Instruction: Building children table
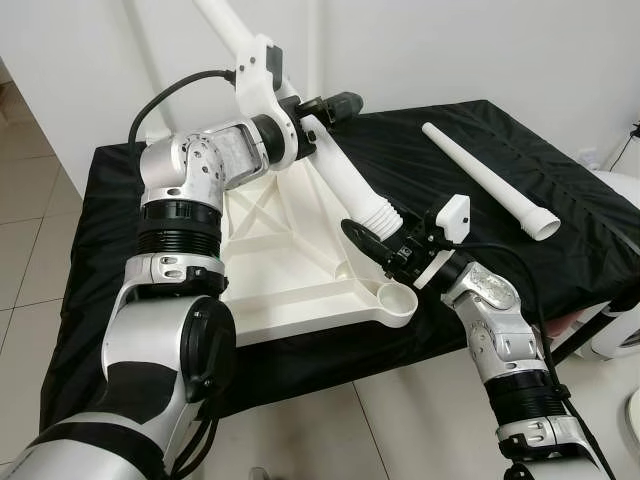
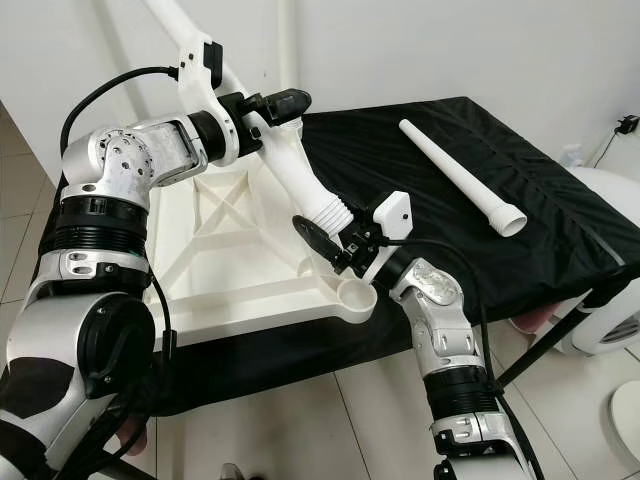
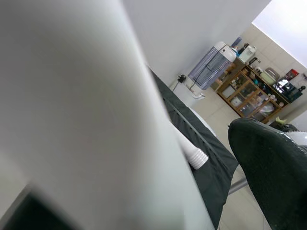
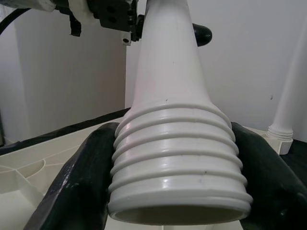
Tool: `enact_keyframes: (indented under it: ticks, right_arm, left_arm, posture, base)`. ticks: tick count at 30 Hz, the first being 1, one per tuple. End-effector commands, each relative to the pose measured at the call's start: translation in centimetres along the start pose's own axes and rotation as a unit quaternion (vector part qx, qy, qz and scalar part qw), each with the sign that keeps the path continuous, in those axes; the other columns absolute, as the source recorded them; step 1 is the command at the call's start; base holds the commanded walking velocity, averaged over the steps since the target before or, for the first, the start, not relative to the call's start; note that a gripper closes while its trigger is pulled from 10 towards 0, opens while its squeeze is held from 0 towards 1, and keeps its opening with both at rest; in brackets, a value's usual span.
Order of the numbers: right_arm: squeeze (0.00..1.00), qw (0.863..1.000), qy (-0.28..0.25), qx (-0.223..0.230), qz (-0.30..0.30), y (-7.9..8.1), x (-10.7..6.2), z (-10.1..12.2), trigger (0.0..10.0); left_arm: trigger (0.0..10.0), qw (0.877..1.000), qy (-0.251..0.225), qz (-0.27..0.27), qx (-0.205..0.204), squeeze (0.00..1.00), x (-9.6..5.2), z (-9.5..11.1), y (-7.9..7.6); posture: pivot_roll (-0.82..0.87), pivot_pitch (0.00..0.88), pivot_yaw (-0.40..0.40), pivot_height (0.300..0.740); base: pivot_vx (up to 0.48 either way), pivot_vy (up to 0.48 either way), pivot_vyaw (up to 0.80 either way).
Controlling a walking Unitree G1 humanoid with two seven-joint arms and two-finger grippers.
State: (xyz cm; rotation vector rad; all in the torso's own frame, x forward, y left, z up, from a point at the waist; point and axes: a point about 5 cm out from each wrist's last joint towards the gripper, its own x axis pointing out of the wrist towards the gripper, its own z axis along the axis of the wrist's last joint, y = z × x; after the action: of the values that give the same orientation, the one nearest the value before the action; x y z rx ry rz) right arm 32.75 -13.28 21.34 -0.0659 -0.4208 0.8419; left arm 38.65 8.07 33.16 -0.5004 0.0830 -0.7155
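Tapering white leg (image 1: 345,180) with threaded end, tilted; right claw (image 1: 385,240) grasping its ribbed base, left claw (image 1: 315,120) open at its mid-shaft, above inverted tabletop (image 1: 290,260).

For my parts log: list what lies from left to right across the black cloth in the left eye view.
White tabletop frame → table leg held by the right gripper → right gripper at its threaded end → loose table leg.
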Motion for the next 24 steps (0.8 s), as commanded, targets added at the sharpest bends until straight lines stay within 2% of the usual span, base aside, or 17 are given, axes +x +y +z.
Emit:
enact_keyframes:
  ticks: [1, 10, 11, 13, 14, 24]
  right_arm:
    - [0.00, 1.000, -0.011, -0.003, -0.010, -0.32, -0.14, 0.32, 10.0]
    - [0.00, 0.999, -0.028, -0.002, -0.025, -0.67, 0.00, 0.85, 10.0]
    - [0.00, 0.999, -0.028, -0.002, -0.025, -0.67, 0.01, 0.85, 10.0]
    - [0.00, 0.999, -0.027, -0.002, -0.025, -0.66, 0.02, 0.84, 10.0]
    - [0.00, 0.999, -0.026, -0.002, -0.024, -0.63, 0.01, 0.82, 10.0]
    - [0.00, 1.000, -0.013, -0.002, -0.013, -0.40, -0.15, 0.48, 10.0]
  left_arm:
    - [10.0, 1.000, -0.004, -0.002, 0.000, 0.00, 0.06, 0.49, -0.28]
    - [10.0, 1.000, -0.003, 0.003, -0.002, 0.00, -0.10, 0.51, -0.08]
    - [9.3, 1.000, -0.003, 0.002, -0.002, 0.00, -0.11, 0.47, -0.06]
    - [9.3, 1.000, -0.003, 0.002, -0.001, 0.00, -0.11, 0.44, -0.04]
    - [0.0, 1.000, -0.008, -0.002, 0.000, 0.00, -0.13, 0.51, -0.10]
    - [0.0, 1.000, -0.016, -0.022, 0.002, 0.00, -0.06, 0.82, -0.72]
  posture:
    - [-0.05, 0.015, 0.047, 0.740]
    - [-0.05, 0.021, 0.050, 0.740]
    - [-0.05, 0.020, 0.050, 0.740]
    - [-0.05, 0.020, 0.050, 0.740]
    - [-0.05, 0.021, 0.052, 0.740]
    - [-0.05, 0.025, 0.053, 0.740]
  base:
    - [0.000, 0.000, 0.00]
    - [0.000, 0.000, 0.00]
    - [0.000, 0.000, 0.00]
    - [0.000, 0.000, 0.00]
    - [0.000, 0.000, 0.00]
    - [0.000, 0.000, 0.00]
